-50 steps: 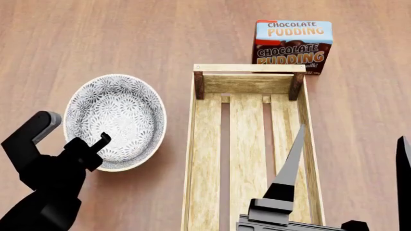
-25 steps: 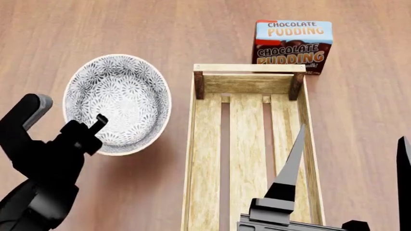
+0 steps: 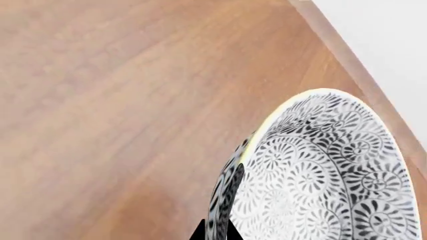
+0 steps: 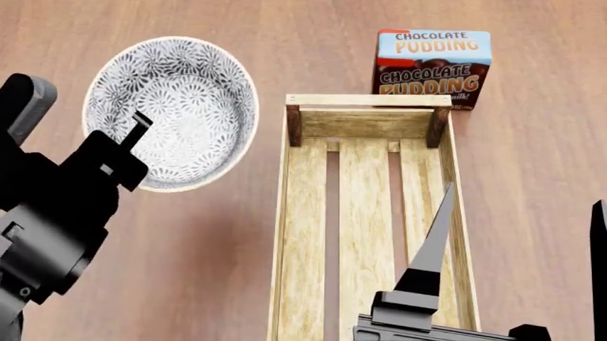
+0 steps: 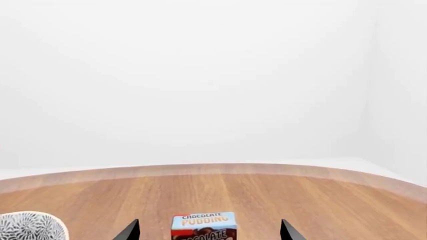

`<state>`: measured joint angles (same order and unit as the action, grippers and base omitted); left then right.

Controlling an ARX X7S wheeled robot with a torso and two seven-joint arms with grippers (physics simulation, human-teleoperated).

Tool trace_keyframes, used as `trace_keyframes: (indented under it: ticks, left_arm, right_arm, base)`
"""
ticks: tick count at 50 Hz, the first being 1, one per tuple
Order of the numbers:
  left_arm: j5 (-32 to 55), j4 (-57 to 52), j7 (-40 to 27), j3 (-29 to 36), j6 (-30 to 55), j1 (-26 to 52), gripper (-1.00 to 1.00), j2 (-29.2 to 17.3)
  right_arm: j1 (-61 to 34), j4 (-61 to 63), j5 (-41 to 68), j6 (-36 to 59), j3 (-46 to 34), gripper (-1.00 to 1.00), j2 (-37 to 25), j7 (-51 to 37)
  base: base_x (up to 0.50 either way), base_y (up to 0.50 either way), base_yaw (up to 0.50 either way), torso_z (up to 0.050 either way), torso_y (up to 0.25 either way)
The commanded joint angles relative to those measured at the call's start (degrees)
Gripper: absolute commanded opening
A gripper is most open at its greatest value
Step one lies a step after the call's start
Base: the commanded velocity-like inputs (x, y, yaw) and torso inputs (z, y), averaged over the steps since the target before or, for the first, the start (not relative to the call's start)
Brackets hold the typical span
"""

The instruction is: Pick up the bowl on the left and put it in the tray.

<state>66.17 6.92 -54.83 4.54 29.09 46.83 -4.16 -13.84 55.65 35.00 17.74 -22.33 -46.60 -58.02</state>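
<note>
The bowl [image 4: 175,106], white with a dense grey-blue floral pattern, hangs tilted above the wooden table, left of the tray [image 4: 283,213]. My left gripper [image 4: 133,142] is shut on its near rim. In the left wrist view, the two dark jaw tips of the left gripper [image 3: 217,234] pinch the bowl [image 3: 320,170] wall from both sides. The tray is a long light-wood crate with nothing in it. My right gripper [image 4: 517,284] stands open over the tray's near right end, with nothing between its jaws. The bowl [image 5: 30,227] also shows small in the right wrist view.
A chocolate pudding box [image 4: 433,67] stands just beyond the tray's far end, and the right wrist view shows the pudding box [image 5: 203,226] straight ahead of the right gripper [image 5: 209,232]. The table's curved far edge [image 5: 213,167] runs behind it.
My left arm has risen with the bowl in its grip. The bowl has moved away from me and looks larger in the head view. The right arm has not moved.
</note>
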Motion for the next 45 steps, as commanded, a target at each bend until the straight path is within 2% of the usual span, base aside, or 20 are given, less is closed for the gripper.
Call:
trace_keyframes:
  ticks: [1, 6, 7, 10, 18, 24, 35, 45]
  left_arm:
    - [9.9, -3.5, -17.2, -0.8, 8.1, 4.0, -1.00, 1.4]
    - [11.3, -5.5, -19.8, 0.1, 8.6, 4.4, -1.00, 1.8]
    - [14.3, -4.5, -21.6, 0.4, 11.2, 5.0, -1.00, 1.6]
    - [15.6, -4.5, -24.2, 1.7, 13.0, 6.1, -1.00, 1.4]
    - [19.0, -6.2, -27.1, 3.0, 12.2, 6.5, -1.00, 2.6]
    - [20.1, -6.0, -27.3, 4.2, 8.1, 5.1, -1.00, 3.6]
    - [21.5, -7.1, -25.7, 10.3, -0.7, 4.4, -1.00, 3.7]
    - [25.9, -4.6, -22.9, 16.8, -3.3, 5.1, -1.00, 3.4]
  right_arm:
    - [-0.1, -0.5, -0.2, -0.1, -0.2, 1.00, 0.0, -0.1]
    - [-0.3, -0.3, -0.2, -0.1, -0.4, 1.00, 0.0, -0.1]
    - [-0.2, -0.3, -0.2, -0.1, -0.4, 1.00, 0.0, -0.1]
    - [-0.3, 0.2, 0.1, 0.1, -0.2, 1.00, -0.3, -0.4]
    - [-0.4, 0.2, 0.2, 0.0, -0.3, 1.00, -0.4, -0.4]
    - [-0.7, 0.2, 0.1, 0.2, -0.7, 1.00, -0.3, -0.4]
    - [-0.7, 0.4, 0.3, 0.1, -0.5, 1.00, -0.6, -0.8]
    - [-0.3, 0.7, 0.9, -0.5, 0.1, 1.00, -1.4, -1.2]
  base:
    - [0.00, 0.00, 0.00, 0.000, 0.000]
    - [0.00, 0.00, 0.00, 0.000, 0.000]
    - [0.00, 0.00, 0.00, 0.000, 0.000]
    - [0.00, 0.00, 0.00, 0.000, 0.000]
    - [0.00, 0.00, 0.00, 0.000, 0.002]
    - [0.00, 0.00, 0.00, 0.000, 0.000]
    - [0.00, 0.00, 0.00, 0.000, 0.000]
    - [0.00, 0.00, 0.00, 0.000, 0.000]
